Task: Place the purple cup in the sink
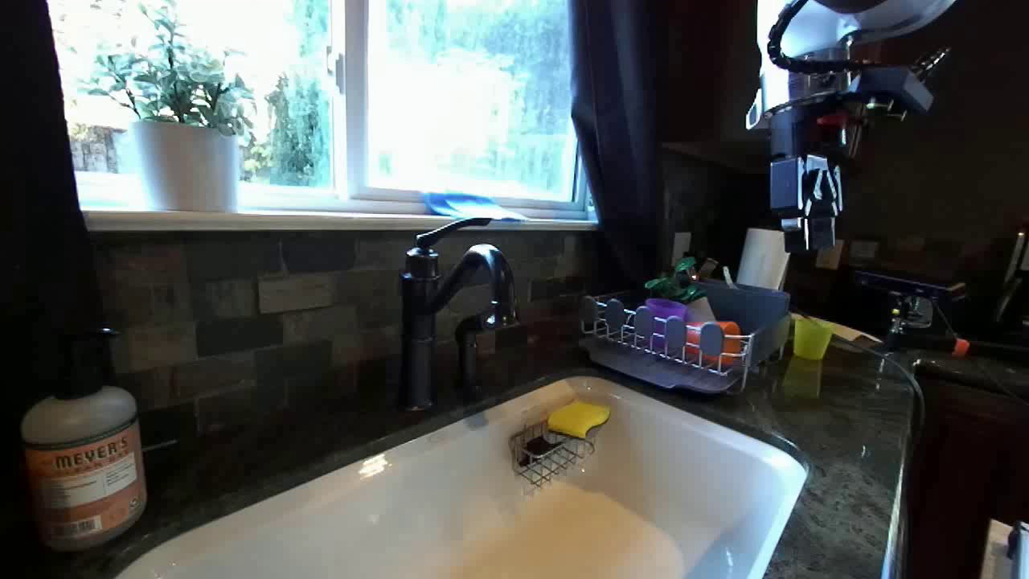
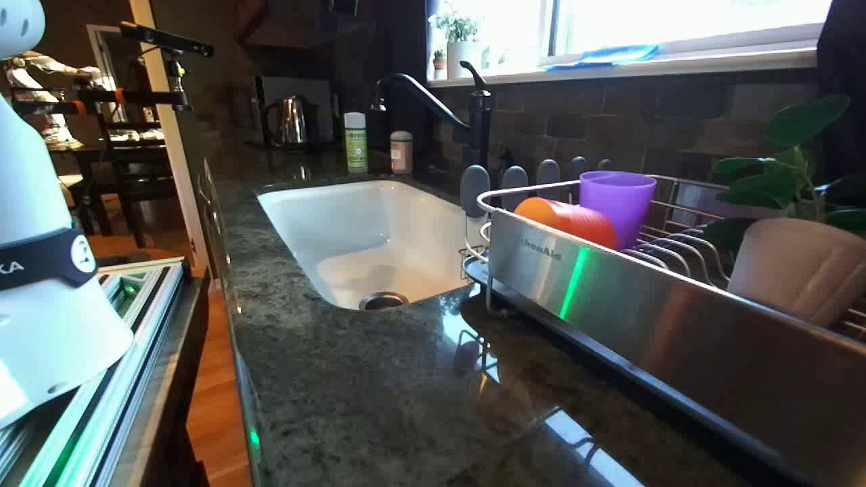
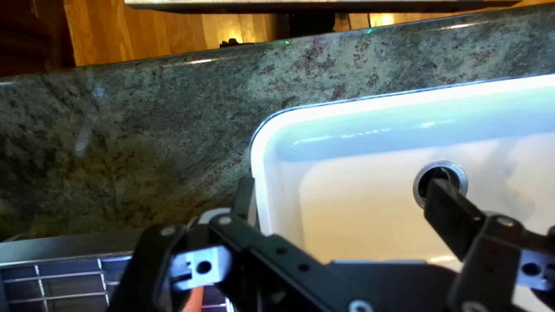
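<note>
The step in hand looks to be the reach: the purple cup [image 2: 617, 206] stands upright in the rack [image 2: 676, 304], right of the sink [image 2: 338, 216], so it is not yet gripped or placed. In the wrist view the pincer [image 3: 342, 196] is spread wide with nothing held; it hangs high over the counter [image 2: 358, 379], well apart from the purple cup. The next move probably calls for lowering around the purple cup without nudging the orange cup [image 2: 568, 222] just beside it, then lifting clear of the rack. Counted: one purple cup, one orange cup, one yellow-green cup [image 1: 812, 339], one sink, one rack, one faucet [image 1: 418, 346], one sponge [image 1: 577, 418], two bottles [image 2: 355, 145].
</note>
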